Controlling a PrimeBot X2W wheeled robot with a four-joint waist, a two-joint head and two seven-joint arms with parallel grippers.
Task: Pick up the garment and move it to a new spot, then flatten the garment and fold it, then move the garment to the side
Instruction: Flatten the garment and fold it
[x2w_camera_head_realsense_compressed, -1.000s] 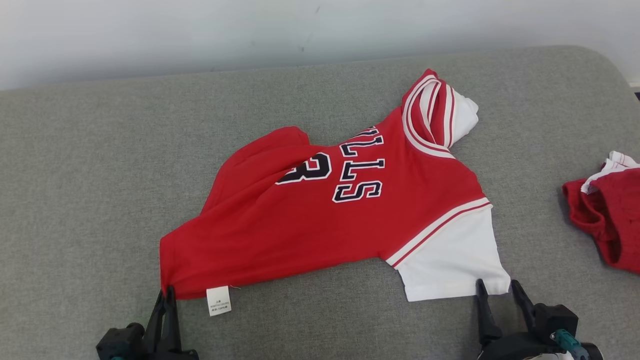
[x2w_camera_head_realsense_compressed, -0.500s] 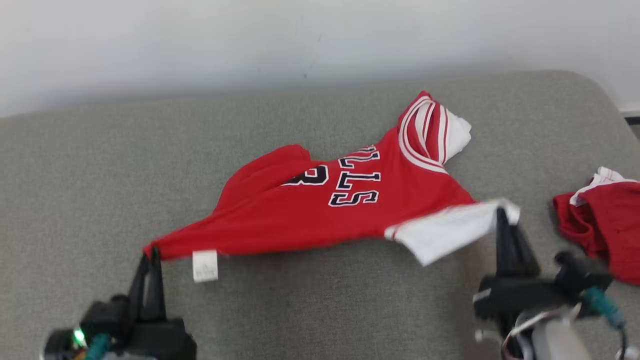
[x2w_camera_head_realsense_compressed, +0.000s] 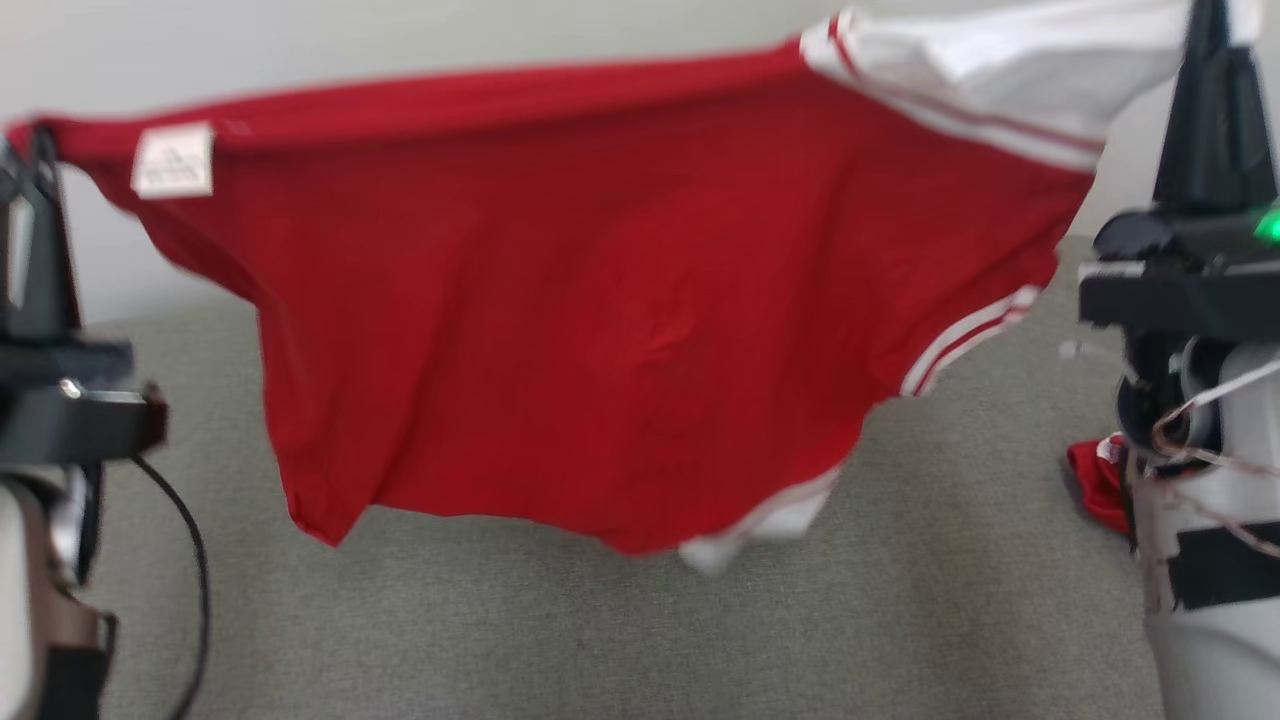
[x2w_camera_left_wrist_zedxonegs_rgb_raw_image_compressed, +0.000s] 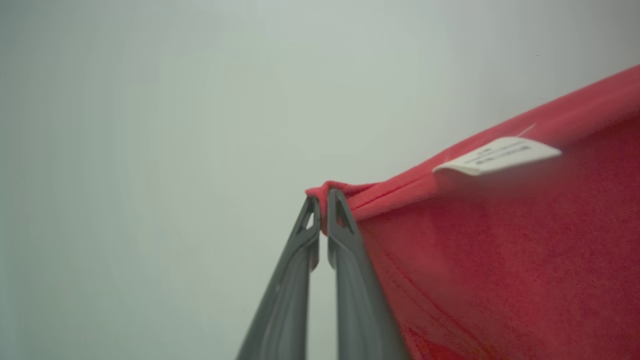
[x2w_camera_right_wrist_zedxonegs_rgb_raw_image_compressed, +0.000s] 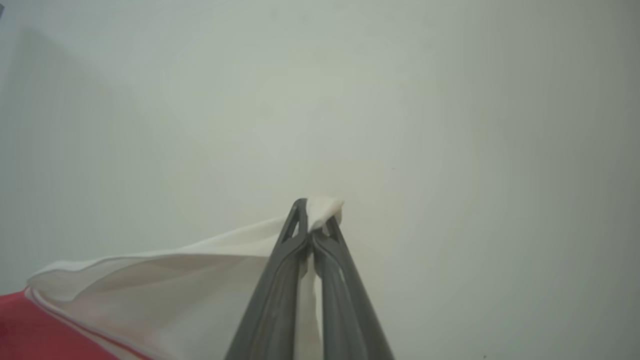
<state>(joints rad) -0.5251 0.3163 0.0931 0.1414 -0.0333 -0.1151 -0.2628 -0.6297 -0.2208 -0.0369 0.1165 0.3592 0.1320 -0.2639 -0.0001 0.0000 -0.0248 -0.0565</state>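
Note:
The garment (x2w_camera_head_realsense_compressed: 620, 300) is a red jersey with white sleeves and a white tag, hanging spread out in the air above the grey cushion (x2w_camera_head_realsense_compressed: 600, 630). My left gripper (x2w_camera_head_realsense_compressed: 35, 150) is shut on its red hem corner at the upper left of the head view; the left wrist view shows the closed fingers (x2w_camera_left_wrist_zedxonegs_rgb_raw_image_compressed: 345, 235) pinching that red corner (x2w_camera_left_wrist_zedxonegs_rgb_raw_image_compressed: 340, 192) beside the tag (x2w_camera_left_wrist_zedxonegs_rgb_raw_image_compressed: 495, 155). My right gripper (x2w_camera_head_realsense_compressed: 1215, 25) is shut on the white sleeve (x2w_camera_head_realsense_compressed: 1010, 60) at the upper right. In the right wrist view the white cloth (x2w_camera_right_wrist_zedxonegs_rgb_raw_image_compressed: 175, 285) is clamped at my right gripper (x2w_camera_right_wrist_zedxonegs_rgb_raw_image_compressed: 312, 220).
A second red and white garment (x2w_camera_head_realsense_compressed: 1100, 480) lies on the cushion at the right, mostly hidden behind my right arm (x2w_camera_head_realsense_compressed: 1200, 500). A pale wall (x2w_camera_head_realsense_compressed: 400, 40) stands behind the cushion. A black cable (x2w_camera_head_realsense_compressed: 190, 560) hangs from my left arm.
Both grippers have risen, lifting the garment off the cushion so it hangs between them. The right gripper closed on the white sleeve. The head camera has tilted.

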